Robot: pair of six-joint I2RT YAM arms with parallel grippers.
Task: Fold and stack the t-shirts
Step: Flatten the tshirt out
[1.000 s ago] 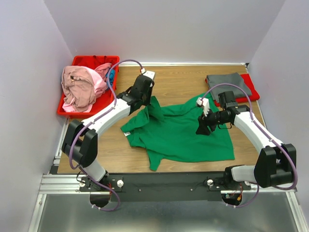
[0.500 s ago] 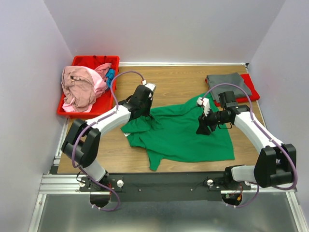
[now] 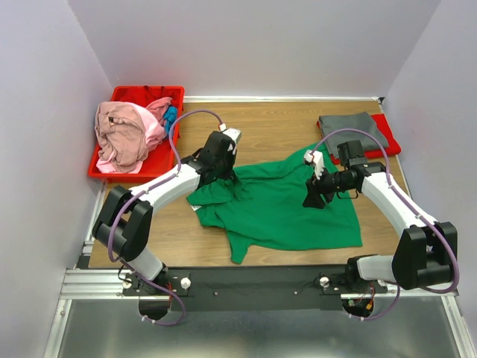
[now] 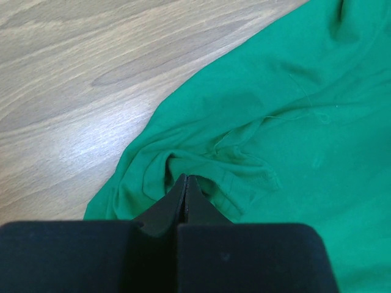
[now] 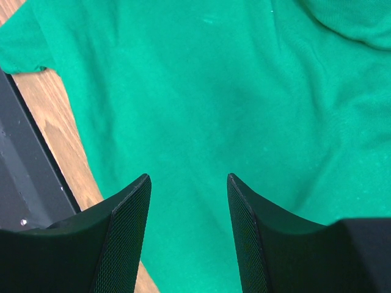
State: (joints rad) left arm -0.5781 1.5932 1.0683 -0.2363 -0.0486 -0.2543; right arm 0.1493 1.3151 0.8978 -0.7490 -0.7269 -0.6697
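Note:
A large bright green t-shirt [image 3: 276,205] lies spread and rumpled on the wooden table. My left gripper [image 3: 227,177] is low at the shirt's left shoulder. In the left wrist view its jaws [image 4: 186,178] are shut, pinching a bunched fold of the green cloth [image 4: 293,140]. My right gripper [image 3: 311,201] hovers over the shirt's right half, open, with only flat green cloth [image 5: 201,91] between its fingers [image 5: 188,178]. A folded dark grey t-shirt [image 3: 352,128] lies at the back right. Pink t-shirts [image 3: 123,134] and a blue one [image 3: 171,115] are heaped in the bin.
The red plastic bin [image 3: 141,93] stands at the back left corner. A red mat [image 3: 387,140] lies under the grey shirt at the back right. Bare wood [image 3: 276,123] shows behind the green shirt. The black rail [image 3: 246,280] runs along the near edge.
My left gripper has come down and a little toward the near edge, lowering the raised fold of green cloth onto the table. The right arm has not moved.

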